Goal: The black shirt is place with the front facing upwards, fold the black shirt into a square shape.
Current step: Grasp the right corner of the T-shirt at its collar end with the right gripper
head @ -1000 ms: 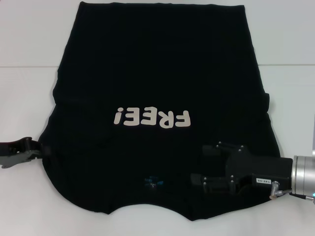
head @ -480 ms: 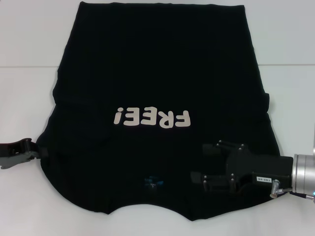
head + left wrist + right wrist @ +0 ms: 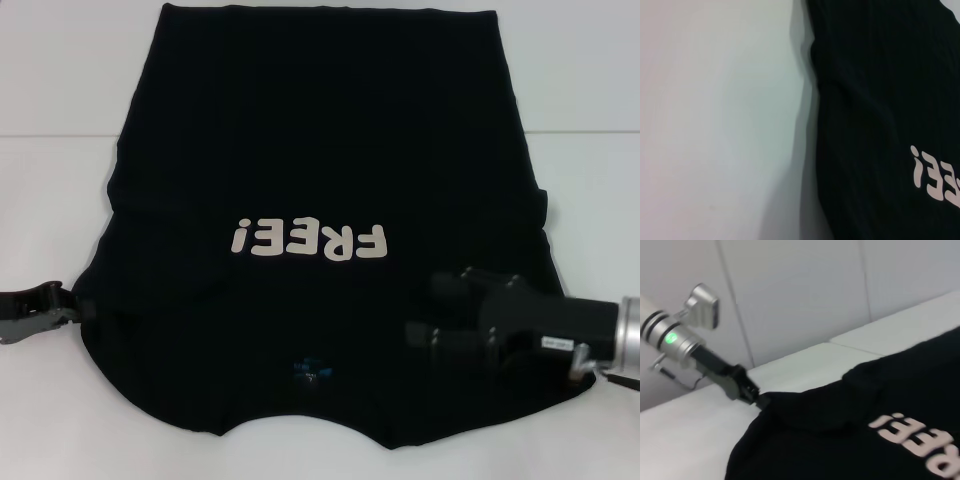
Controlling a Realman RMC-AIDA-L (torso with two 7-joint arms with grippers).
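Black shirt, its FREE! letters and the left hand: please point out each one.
black shirt (image 3: 320,120): head view, plain cloth.
FREE! letters (image 3: 308,241): head view, middle letter.
left hand (image 3: 747,392): right wrist view, tip at shirt edge.

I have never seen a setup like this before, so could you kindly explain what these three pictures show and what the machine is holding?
This is a robot with two arms, each ending in a gripper. One picture looks down from a camera on its head; the other two come from cameras on its wrists. On the white table lies the black shirt, front up, with cream letters reading "FREE!". The left gripper sits at the shirt's edge on the robot's left; the right wrist picture shows it pinching a tip of cloth there. The right gripper is over the shirt on the robot's right with its fingers apart, holding nothing.
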